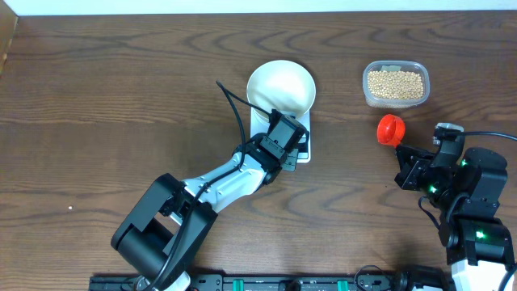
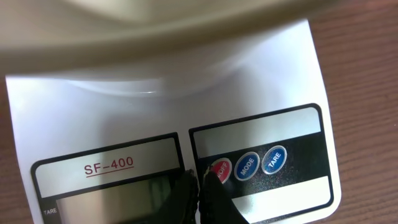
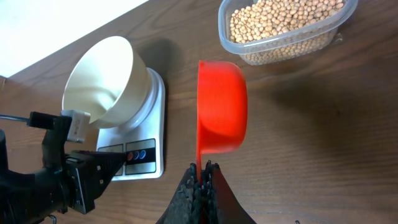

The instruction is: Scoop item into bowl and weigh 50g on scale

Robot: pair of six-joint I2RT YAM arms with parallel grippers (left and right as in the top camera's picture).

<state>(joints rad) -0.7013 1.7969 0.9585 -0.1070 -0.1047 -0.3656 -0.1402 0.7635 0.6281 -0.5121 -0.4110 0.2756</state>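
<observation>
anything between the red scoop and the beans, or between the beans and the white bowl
Nothing visible. The clear tub of beans is lidless, with only table between it and the red scoop. The bowl is open; the left gripper sits at the button end of the scale, off that path.

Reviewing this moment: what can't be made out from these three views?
- Reading on the scale: in the left wrist view the display is cut off by the bottom edge and covered by the left tool. In the overhead view it lies under the left arm.
- Label of the red button: left wrist view, partly covered by that tool's tip.
- Inside of the scoop: right wrist view shows only its outside; overhead it is too small.
</observation>
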